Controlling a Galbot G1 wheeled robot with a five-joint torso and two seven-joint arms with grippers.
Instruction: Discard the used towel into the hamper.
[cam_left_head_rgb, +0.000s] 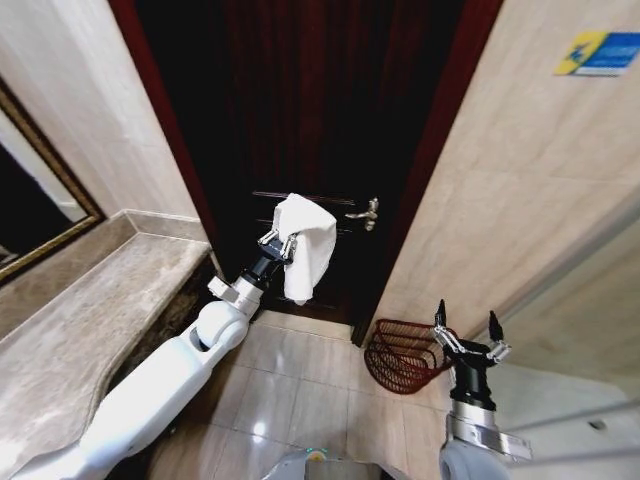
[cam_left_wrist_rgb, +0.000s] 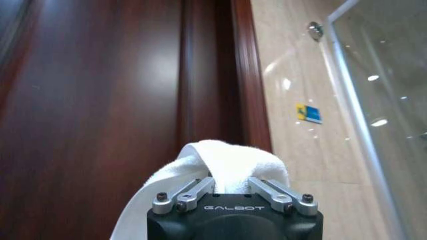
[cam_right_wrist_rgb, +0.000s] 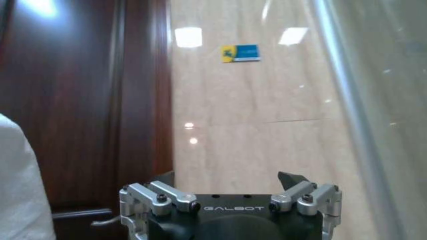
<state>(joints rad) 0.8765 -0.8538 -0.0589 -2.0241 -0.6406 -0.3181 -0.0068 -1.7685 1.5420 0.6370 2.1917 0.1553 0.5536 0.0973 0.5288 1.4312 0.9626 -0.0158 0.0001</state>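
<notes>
A white towel (cam_left_head_rgb: 305, 245) hangs from my left gripper (cam_left_head_rgb: 283, 242), which is shut on it, raised in front of the dark wooden door. In the left wrist view the towel (cam_left_wrist_rgb: 230, 162) bulges over the closed fingers (cam_left_wrist_rgb: 193, 192). The hamper (cam_left_head_rgb: 402, 355), a dark red wire basket, stands on the floor at the foot of the right wall, lower and to the right of the towel. My right gripper (cam_left_head_rgb: 466, 330) is open, held upright just right of the hamper's rim. The right wrist view shows the spread fingers (cam_right_wrist_rgb: 299, 181) and the towel (cam_right_wrist_rgb: 20, 190) at its edge.
A dark wooden door (cam_left_head_rgb: 310, 110) with a metal handle (cam_left_head_rgb: 366, 213) fills the space ahead. A marble counter (cam_left_head_rgb: 90, 320) and a framed mirror (cam_left_head_rgb: 40, 215) run along the left. Tiled wall (cam_left_head_rgb: 530, 170) with a blue-yellow sticker (cam_left_head_rgb: 598, 52) is on the right, and a glass panel (cam_left_wrist_rgb: 380, 115).
</notes>
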